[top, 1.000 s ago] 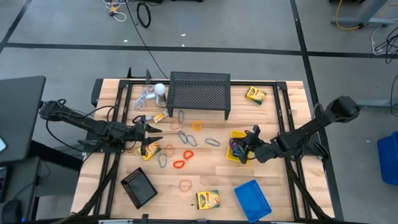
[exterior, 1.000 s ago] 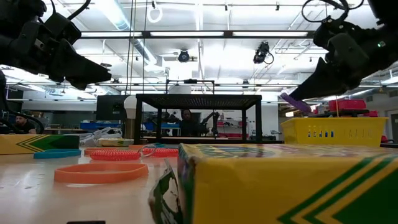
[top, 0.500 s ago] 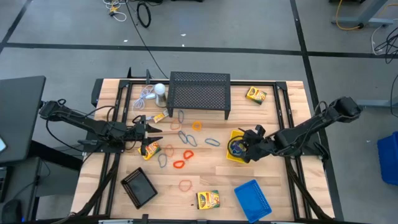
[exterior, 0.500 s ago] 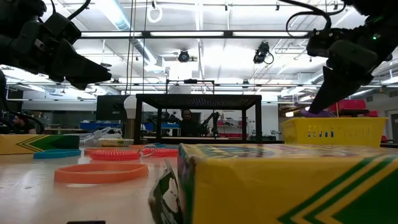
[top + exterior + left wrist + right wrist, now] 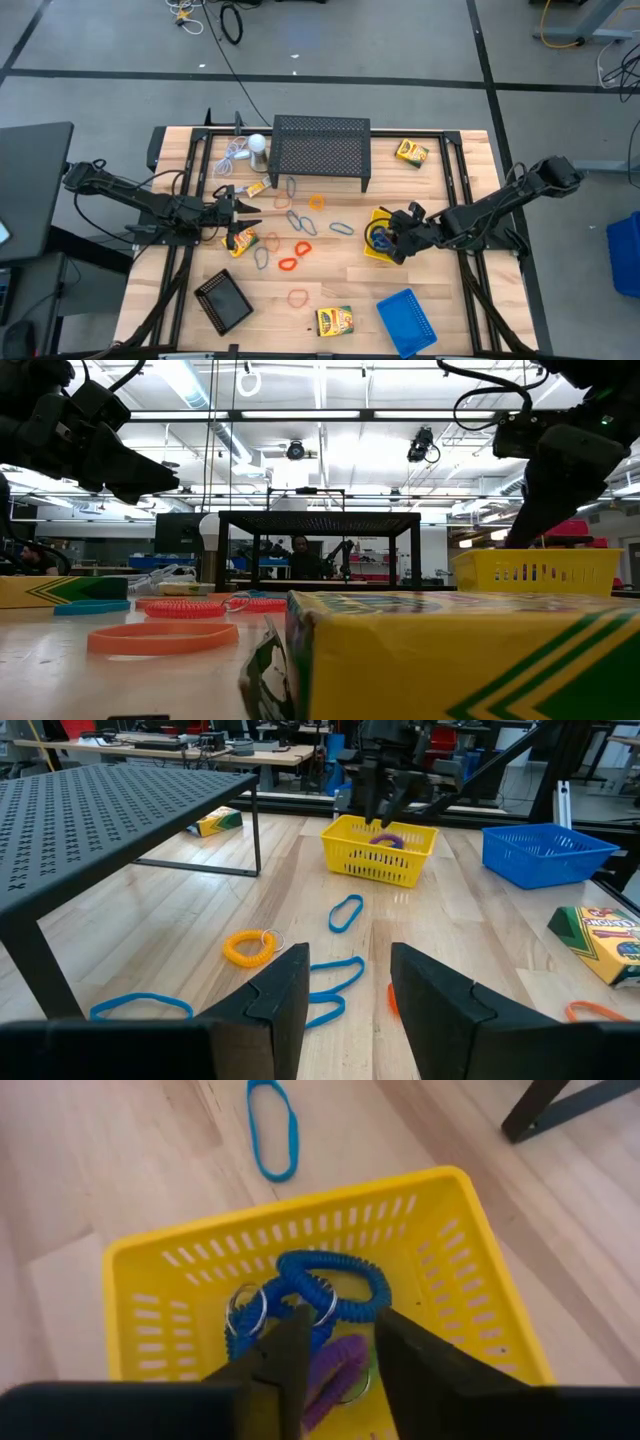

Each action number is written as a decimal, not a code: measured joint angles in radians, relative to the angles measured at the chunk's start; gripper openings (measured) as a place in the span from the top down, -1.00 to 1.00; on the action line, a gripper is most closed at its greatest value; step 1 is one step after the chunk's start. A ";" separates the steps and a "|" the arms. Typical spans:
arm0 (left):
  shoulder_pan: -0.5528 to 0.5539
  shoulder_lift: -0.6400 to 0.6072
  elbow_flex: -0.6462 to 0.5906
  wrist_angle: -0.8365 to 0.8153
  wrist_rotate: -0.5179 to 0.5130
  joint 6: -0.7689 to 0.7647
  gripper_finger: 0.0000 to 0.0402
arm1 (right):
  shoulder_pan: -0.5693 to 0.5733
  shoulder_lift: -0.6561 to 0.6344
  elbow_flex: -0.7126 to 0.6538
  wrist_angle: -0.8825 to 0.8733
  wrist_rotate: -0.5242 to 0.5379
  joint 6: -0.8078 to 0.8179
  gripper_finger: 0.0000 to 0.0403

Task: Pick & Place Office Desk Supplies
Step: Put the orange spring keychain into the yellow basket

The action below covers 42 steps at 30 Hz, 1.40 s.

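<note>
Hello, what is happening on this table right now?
A two-armed robot is sorting desk supplies. The right pincer is open over the yellow tray, with a purple coil band lying in the tray beside blue ones. The left pincer hangs open above the loose bands near the middle of the table. The blue tray and black tray look empty.
</note>
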 joint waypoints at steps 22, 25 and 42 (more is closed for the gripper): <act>0.000 0.000 0.000 0.003 0.000 0.004 0.26 | -0.080 0.001 0.000 0.502 -0.030 -0.467 0.15; 0.000 0.000 0.000 0.004 0.000 0.004 0.26 | -0.101 0.004 0.000 0.544 -0.055 -0.520 0.15; 0.000 0.011 0.000 0.012 0.000 0.004 0.26 | -0.183 0.423 0.342 0.489 -0.269 -0.803 0.15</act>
